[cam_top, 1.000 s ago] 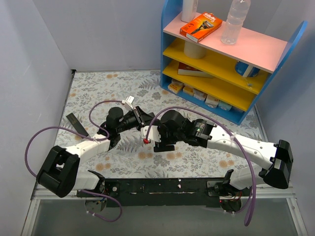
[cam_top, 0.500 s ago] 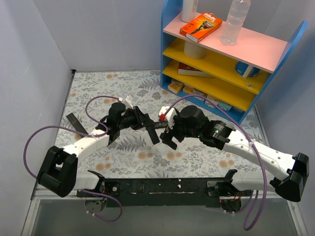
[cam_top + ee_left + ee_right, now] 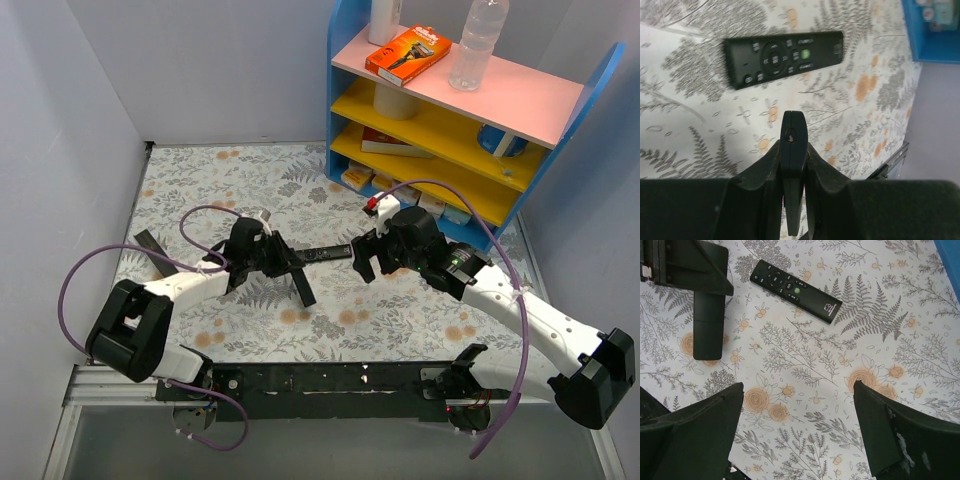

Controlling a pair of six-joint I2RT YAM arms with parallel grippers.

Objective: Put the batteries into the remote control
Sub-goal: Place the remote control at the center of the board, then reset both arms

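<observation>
The left hand (image 3: 792,162) grips the remote control (image 3: 792,132) near one end; the right hand (image 3: 797,410) is spread, empty. A push could twist it loose.

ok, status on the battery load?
Left fingers shut on the remote control, edge-on. Right fingers open, empty. No batteries in view. Buttoned remote lies nearby, apart from it.

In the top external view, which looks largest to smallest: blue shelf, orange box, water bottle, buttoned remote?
Largest: blue shelf.
Then water bottle and orange box: about alike, and the frame cuts the bottle.
Smallest: buttoned remote.
</observation>
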